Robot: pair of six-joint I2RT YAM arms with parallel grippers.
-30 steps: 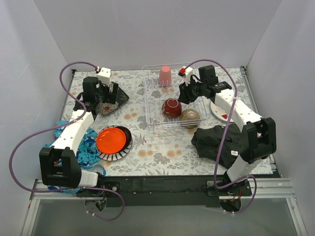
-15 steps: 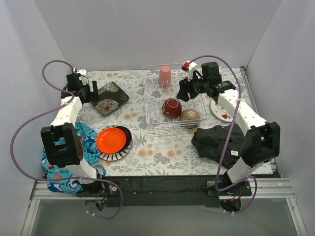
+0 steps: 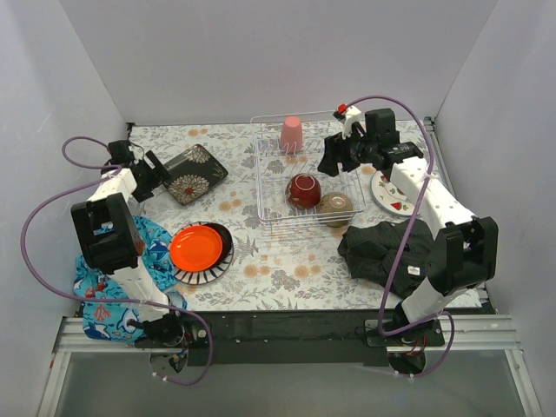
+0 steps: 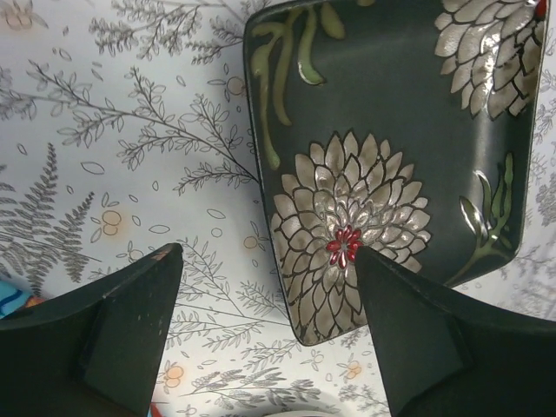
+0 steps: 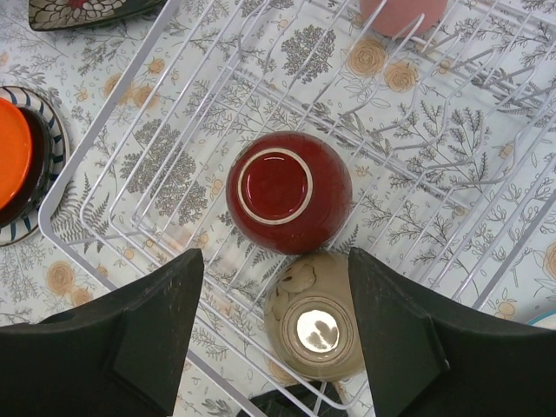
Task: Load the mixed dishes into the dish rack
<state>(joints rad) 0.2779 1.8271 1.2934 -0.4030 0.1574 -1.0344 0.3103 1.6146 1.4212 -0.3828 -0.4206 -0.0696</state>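
You've got three pieces in the dish rack (image 3: 261,187) already: the pink cup (image 3: 291,135) mouth-down at its 12 o'clock end, the red bowl (image 3: 303,190) upside down in the middle, and the tan-bottomed bowl (image 3: 334,208) upside down just beside it at the red bowl's 4 o'clock, in the near corner. Your right gripper (image 3: 334,161) hangs over the rack, and the wrist view shows its jaws spread wide around nothing, with the red bowl straight below. Over at the table's (image 3: 287,261) 10 o'clock, your left gripper (image 3: 143,169) has its jaws apart too, empty, hovering at the 9 o'clock edge of the square black floral plate (image 3: 195,174), which lies flat on the table, not yet lifted. That looks like your next pick, and it's a flat plate, so you'll need to get a finger under that rim. Plenty left to do: at 8 o'clock the orange plate (image 3: 195,247) sits stacked on a black plate (image 3: 222,236) with a striped plate (image 3: 193,278) underneath, touching the blue patterned cloth (image 3: 152,252). At the rack's 3 o'clock the white plate with red marks (image 3: 388,191) waits, partly under your right arm. The black cloth (image 3: 382,248) lies heaped at 5 o'clock. I'd call it under halfway: cups and bowls are in, every plate is out.
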